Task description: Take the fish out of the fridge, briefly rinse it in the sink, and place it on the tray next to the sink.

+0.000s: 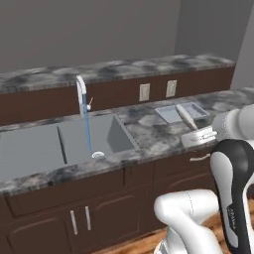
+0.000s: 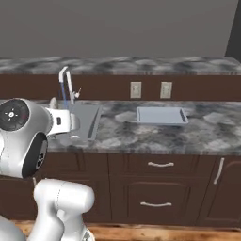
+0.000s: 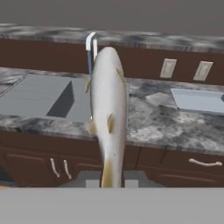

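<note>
Marble counter (image 1: 144, 124) over dark cabinets, raised ledge behind with two outlets on its face. I've got the fish (image 3: 108, 113) pinched at the tail end in the gripper (image 3: 109, 183), jaws nearly closed on it; body sticks straight out along the hand toward 12 o'clock in the hand view. In the left base view the fish (image 1: 186, 117) shows in front of the tray (image 1: 168, 115), but the hand sits well short of the counter edge, so I read that as overlap, not contact.

Sink (image 1: 64, 144) is at 9 o'clock from the fish in that view, faucet (image 1: 82, 94) running a thin blue stream into the basin nearest the tray. Tray lies on the counter just right of the sink, nothing in it that I can see.

Risks from here:
- Grip is on the thin tail, long body cantilevered. Fast swing could let it pivot or slip out.
- Nose leads the hand, so it may clip the faucet or the counter edge.
- Going to the tray first would skip the rinse; I can't tell from this whether the fish has been under the stream.
</note>
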